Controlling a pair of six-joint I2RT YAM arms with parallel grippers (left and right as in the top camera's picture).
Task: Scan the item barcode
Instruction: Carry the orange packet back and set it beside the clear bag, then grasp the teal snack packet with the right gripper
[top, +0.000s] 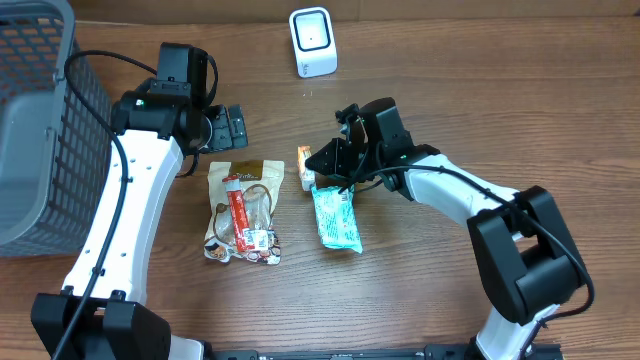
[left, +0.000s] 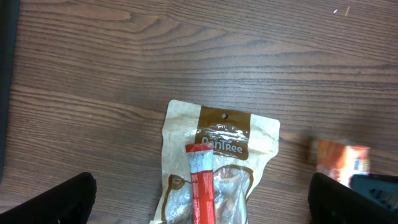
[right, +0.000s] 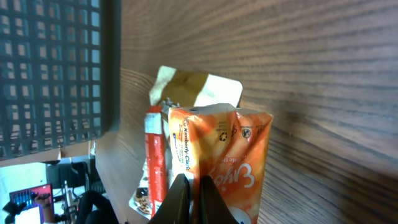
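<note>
A small orange tissue packet (top: 304, 166) (right: 224, 155) stands pinched at its edge in my right gripper (top: 322, 160) (right: 189, 199), which is shut on it just above the table. No barcode shows on the face I see. The white barcode scanner (top: 312, 42) stands at the back centre, well away from the packet. My left gripper (top: 226, 126) (left: 202, 202) hangs open over the top of a brown snack pouch (top: 243, 205) (left: 214, 162), with a red stick pack (left: 202, 186) lying on the pouch between its fingers. The orange packet (left: 341, 160) also shows at the right edge of the left wrist view.
A teal wrapped bar (top: 335, 216) lies just below the right gripper. A grey mesh basket (top: 40, 130) fills the far left. The right arm stretches across the table's right half.
</note>
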